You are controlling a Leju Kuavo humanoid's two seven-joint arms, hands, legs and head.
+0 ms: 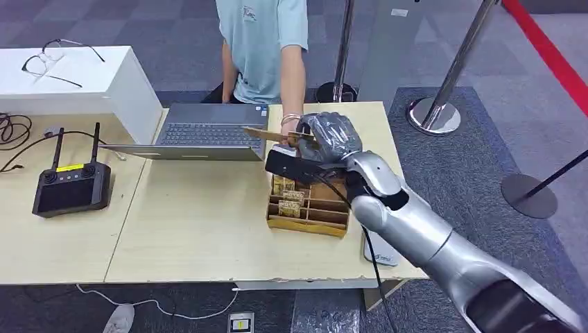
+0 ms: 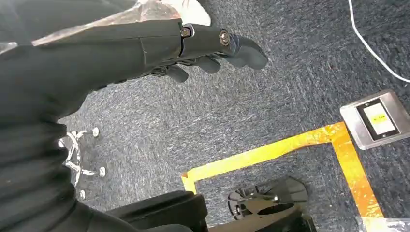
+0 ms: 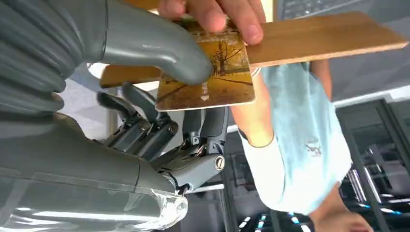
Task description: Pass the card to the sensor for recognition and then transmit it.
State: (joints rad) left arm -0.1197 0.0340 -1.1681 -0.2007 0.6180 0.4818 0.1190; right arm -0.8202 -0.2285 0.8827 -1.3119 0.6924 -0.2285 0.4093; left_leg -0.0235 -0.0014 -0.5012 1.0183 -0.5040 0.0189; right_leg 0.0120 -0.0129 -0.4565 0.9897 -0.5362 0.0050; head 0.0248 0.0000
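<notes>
Your right hand (image 1: 329, 136) is raised on an outstretched arm, thumb (image 3: 159, 50) pressing a card (image 3: 208, 77); your left hand (image 2: 193, 46) hangs with fingers loosely curled, holding nothing.

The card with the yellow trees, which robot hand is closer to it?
The right hand. It pinches the card while a person's hand grips it too. The left hand hangs down over the carpet, away from the card.
</notes>
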